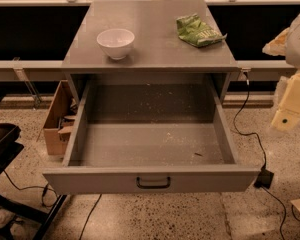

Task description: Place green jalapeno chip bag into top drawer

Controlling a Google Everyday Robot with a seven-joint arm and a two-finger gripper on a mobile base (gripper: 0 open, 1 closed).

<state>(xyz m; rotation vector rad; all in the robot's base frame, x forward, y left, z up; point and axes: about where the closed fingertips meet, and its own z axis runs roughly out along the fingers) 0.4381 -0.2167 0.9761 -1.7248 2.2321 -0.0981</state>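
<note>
Farthest from the jaws, at the left edge: a black stand (1, 143) on the speckled floor. Next to it, a cardboard box (54, 124), open-topped, tucked against the cabinet's left side. On the grey surface (155, 54), well left of the jaws and higher up: a white bowl (115, 43), upright, well apart from the bag. Below, the top drawer (90, 180), pulled fully out, only scattered crumbs on its floor, black handle (153, 183) at the front panel's centre. Nearer the jaws, up and to their left: the green jalapeno chip bag (197, 30), crumpled, lying flat near the surface's right rear corner, untouched. Down and just left of the jaws, a black plug block (264, 178) on the floor. Jaws themselves at the right edge, cream-coloured, about level with the drawer's open mouth, off to the cabinet's side, well clear of the bag; fully open.
</note>
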